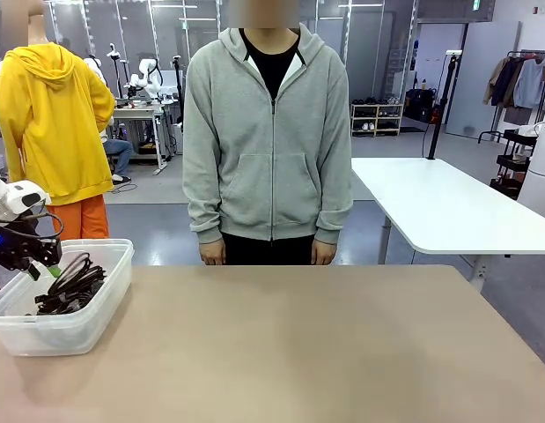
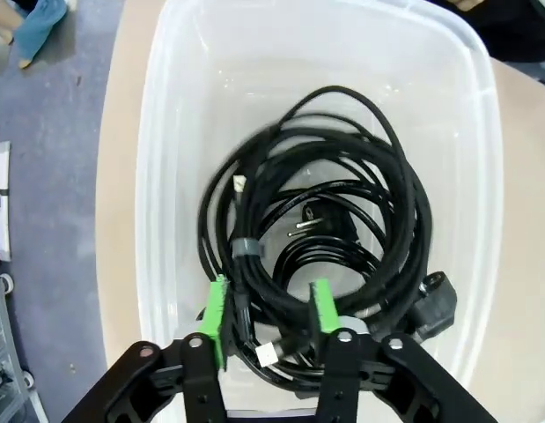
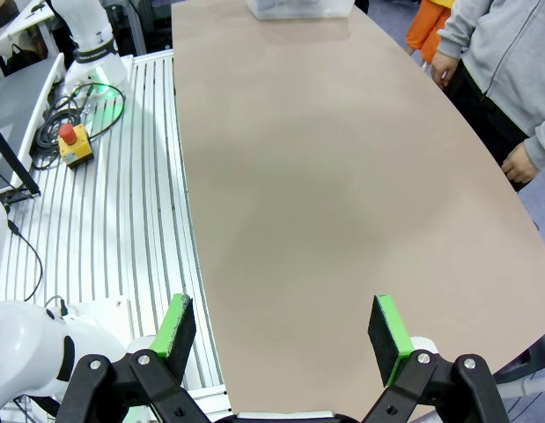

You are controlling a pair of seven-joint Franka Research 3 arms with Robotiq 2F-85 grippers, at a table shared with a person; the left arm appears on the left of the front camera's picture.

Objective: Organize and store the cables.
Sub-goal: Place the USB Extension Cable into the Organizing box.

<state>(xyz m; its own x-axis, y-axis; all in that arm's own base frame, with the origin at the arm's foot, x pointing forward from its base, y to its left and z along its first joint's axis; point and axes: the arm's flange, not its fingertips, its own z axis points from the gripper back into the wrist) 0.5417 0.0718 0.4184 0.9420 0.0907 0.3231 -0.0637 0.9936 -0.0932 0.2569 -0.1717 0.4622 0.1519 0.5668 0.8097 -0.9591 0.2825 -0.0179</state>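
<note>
Several cables: thin black cords (image 2: 342,189) wound into round coils lie heaped together inside the clear plastic rectangular bin (image 2: 166,106); a grey tie (image 2: 245,248) wraps one bundle, and plug ends show, one chunky black plug (image 2: 433,300) against the bin wall and a small white connector (image 2: 267,354) low in the heap.
Bin: it stands at the worktop's (image 1: 325,344) far left, seen from the front as a see-through tub (image 1: 96,308) with the dark cords (image 1: 71,284) piled within.
Left gripper: the black two-finger gripper with green pads (image 2: 270,308) hangs over the bin's near end, just above the coils; its jaws stand spread, with cords lying between and below the pads, and nothing is pinched. From the front it (image 1: 45,271) sits low at the bin's rim.
Right gripper: the other black gripper (image 3: 285,330) hovers over the bare tan worktop (image 3: 342,194), well apart from the bin (image 3: 298,9); its jaws stand wide apart, holding nothing.
Person: someone in a grey zip hoodie (image 1: 268,132) stands at the far edge, arms down, hands (image 1: 212,254) hanging by the worktop's edge.
</note>
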